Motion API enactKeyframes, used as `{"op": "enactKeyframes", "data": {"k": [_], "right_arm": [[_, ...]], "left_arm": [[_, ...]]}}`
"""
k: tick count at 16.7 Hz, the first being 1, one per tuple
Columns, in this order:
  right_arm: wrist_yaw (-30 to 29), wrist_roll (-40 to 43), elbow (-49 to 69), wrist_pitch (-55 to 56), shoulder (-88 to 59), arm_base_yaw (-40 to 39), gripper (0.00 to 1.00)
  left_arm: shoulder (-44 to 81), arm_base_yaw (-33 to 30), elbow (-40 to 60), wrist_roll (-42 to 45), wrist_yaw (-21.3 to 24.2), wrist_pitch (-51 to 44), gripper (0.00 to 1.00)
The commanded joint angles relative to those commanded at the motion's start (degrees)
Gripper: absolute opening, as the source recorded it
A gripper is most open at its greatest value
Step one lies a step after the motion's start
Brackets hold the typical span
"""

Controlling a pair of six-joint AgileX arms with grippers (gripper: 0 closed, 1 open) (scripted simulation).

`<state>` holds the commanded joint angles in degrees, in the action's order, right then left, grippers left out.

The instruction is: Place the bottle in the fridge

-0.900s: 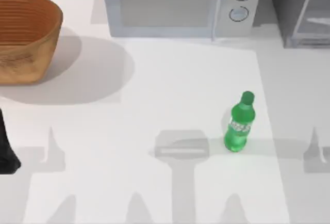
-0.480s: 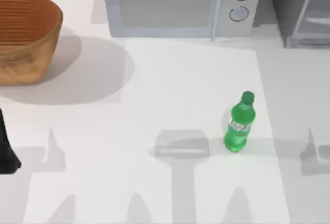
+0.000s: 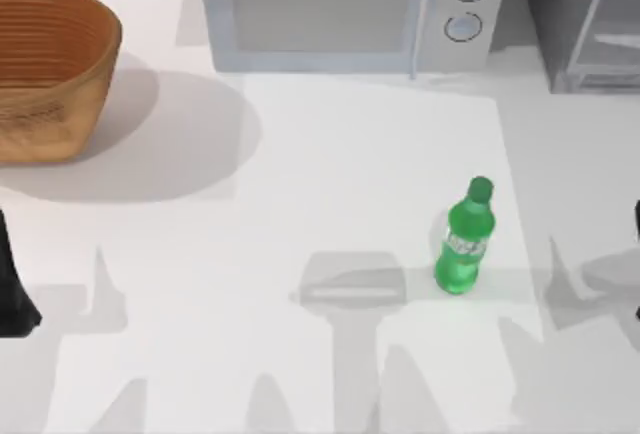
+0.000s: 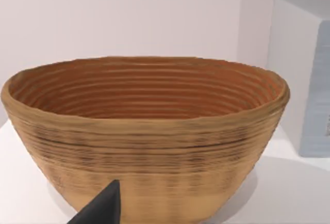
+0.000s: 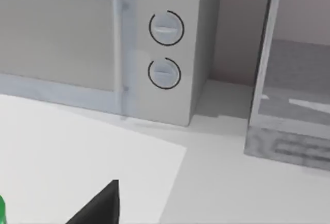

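Right now our left arm [image 3: 14, 289] sits at the table's left edge, a dark shape low beside the woven basket [image 3: 45, 69], and its wrist camera looks straight at that basket [image 4: 144, 141] with one dark fingertip [image 4: 103, 208] poking into view. We cannot tell whether those jaws are spread or pressed together. Our right arm [image 3: 636, 224] shows as a thin dark sliver at the table's right edge, level with the bottle [image 3: 464, 239] and well apart from it. Its wrist camera faces the white microwave [image 5: 103, 48] and the fridge [image 5: 294, 79], with one dark fingertip [image 5: 100, 206] in view; the state of these jaws we cannot tell either. The bottle stands upright on the white table [image 3: 330, 174], right of centre, touched by neither gripper. The fridge [image 3: 585, 19] stands at the far right corner, just beside the microwave [image 3: 350, 9].
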<state>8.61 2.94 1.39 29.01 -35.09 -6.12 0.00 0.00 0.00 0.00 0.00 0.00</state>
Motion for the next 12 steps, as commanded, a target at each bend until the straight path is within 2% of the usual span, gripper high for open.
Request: {"op": "enactKeyframes", "data": {"k": [12], "right_arm": [[11.25,0.54,2.64,42.86,-50.25,-7.38,1.0]], "left_arm": [[0.0,0.0,0.0,0.0,0.0,0.0,1.0]]}}
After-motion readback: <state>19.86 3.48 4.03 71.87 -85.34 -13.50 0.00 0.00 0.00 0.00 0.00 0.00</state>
